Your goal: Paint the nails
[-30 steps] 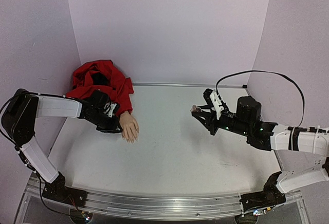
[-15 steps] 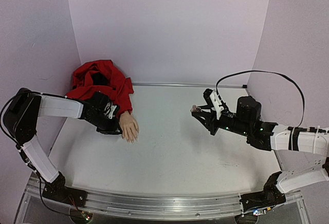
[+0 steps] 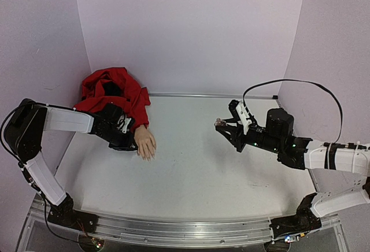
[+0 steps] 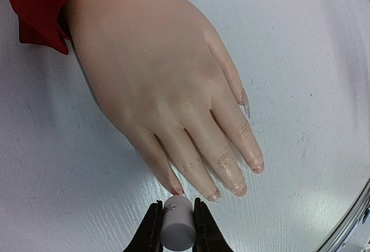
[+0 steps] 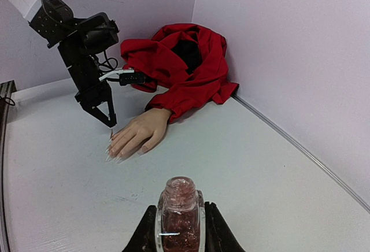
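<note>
- Flesh-coloured hand with pale pinkish nails
- Plain red sleeve
- White cap between black fingers
- Clear bottle of speckled reddish-pink polish
- White table, faintly scuffed
- Pale lilac walls
- White-and-black arms

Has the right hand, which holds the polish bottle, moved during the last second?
No. The right hand holds the polish bottle at the same spot as before, above the table, right of its middle.
</note>
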You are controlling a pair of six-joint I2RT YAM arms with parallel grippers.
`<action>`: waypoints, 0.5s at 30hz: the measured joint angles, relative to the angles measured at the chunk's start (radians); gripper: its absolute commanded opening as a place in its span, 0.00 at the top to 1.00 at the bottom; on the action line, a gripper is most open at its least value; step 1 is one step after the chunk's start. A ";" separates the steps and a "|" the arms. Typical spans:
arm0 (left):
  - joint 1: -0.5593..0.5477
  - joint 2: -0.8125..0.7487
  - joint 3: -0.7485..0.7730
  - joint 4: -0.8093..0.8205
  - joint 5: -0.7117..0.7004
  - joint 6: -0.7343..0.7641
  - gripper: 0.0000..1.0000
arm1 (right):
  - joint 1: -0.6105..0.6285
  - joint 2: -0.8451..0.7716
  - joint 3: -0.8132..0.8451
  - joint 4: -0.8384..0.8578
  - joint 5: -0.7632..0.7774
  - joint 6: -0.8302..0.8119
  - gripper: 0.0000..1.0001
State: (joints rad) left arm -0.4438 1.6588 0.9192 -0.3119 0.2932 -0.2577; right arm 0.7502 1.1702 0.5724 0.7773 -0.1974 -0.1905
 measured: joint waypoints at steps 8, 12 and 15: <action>0.000 0.000 0.000 0.006 0.002 0.000 1.00 | 0.000 0.000 0.000 0.000 0.000 0.000 1.00; 0.000 0.000 0.000 0.007 0.002 0.000 1.00 | 0.000 0.000 0.000 0.000 0.000 0.000 1.00; 0.000 0.002 0.000 0.008 0.002 0.000 1.00 | 0.000 0.000 0.000 0.000 0.000 0.000 1.00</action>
State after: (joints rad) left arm -0.4438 1.6611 0.9192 -0.3038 0.2955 -0.2577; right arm 0.7502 1.1702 0.5724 0.7769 -0.1978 -0.1905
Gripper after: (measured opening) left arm 0.157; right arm 0.220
